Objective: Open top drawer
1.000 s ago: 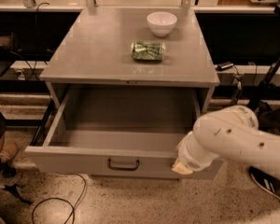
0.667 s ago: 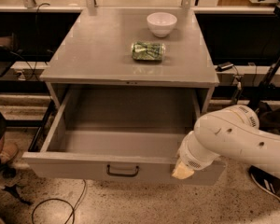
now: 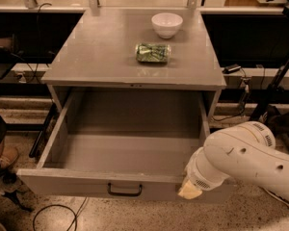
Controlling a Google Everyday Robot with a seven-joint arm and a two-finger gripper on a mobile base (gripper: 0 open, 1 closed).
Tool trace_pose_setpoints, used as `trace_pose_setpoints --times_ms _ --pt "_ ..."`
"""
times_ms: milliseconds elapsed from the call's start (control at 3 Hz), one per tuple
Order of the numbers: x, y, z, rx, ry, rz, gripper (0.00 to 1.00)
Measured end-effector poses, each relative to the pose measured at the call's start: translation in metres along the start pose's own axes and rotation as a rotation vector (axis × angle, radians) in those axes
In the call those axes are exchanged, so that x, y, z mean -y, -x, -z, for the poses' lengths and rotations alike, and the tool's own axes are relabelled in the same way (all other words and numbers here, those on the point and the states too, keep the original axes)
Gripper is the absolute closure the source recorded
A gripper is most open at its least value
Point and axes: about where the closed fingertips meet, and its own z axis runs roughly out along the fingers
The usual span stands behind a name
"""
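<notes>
The top drawer [image 3: 86, 183] is a wide grey metal drawer pulled far out of the grey cabinet [image 3: 135, 57]. Its plain grey inside is bare. A small black bar handle [image 3: 124, 191] sits at the centre of its front panel. My gripper [image 3: 189, 190] is at the right end of the drawer's front edge, at the end of the white arm [image 3: 245, 160] that comes in from the lower right. Only its tan tip shows; the arm's wrist covers the rest.
A white bowl [image 3: 166, 24] and a green crumpled can [image 3: 153, 52] lie on the cabinet top. Cables [image 3: 53, 215] run over the speckled floor at the lower left. Black stands and cords are at the right [image 3: 274, 85].
The drawer has slid further out toward the camera, and the arm's wrist has moved the same way with its front panel.
</notes>
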Motion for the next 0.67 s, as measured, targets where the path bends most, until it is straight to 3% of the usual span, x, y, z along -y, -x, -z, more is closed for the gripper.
trace_pose_setpoints --times_ms 667 --pt "-0.0007 0.0005 0.0006 -0.001 -0.001 0.004 0.51"
